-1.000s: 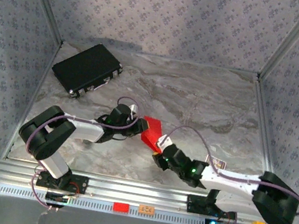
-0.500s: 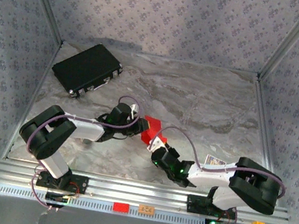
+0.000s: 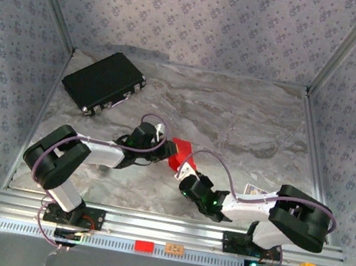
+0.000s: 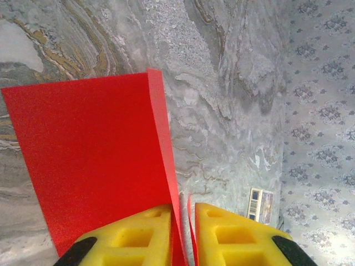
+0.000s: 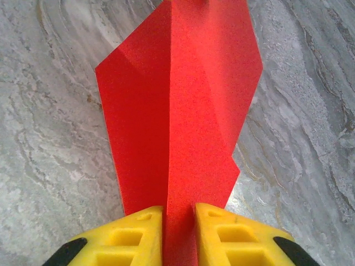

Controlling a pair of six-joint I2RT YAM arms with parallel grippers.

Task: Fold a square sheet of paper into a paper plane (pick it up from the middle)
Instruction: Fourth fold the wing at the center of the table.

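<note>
From above, the creased red square sheet of paper (image 3: 179, 155) sits mid-tabletop (image 3: 248, 125), with my left jaws meeting it from the left and my right jaws from the near side. At my left wrist, the jaws stand narrow, pinching the sheet's thin edge between yellow pads (image 4: 138, 235). At my right wrist, they are narrow too, clamped on its folded ridge.

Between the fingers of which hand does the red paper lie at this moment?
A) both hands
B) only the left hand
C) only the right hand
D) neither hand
A: in each wrist view the red paper passes between the yellow fingers, those of the left hand in one view and those of the right hand in the other.
</note>
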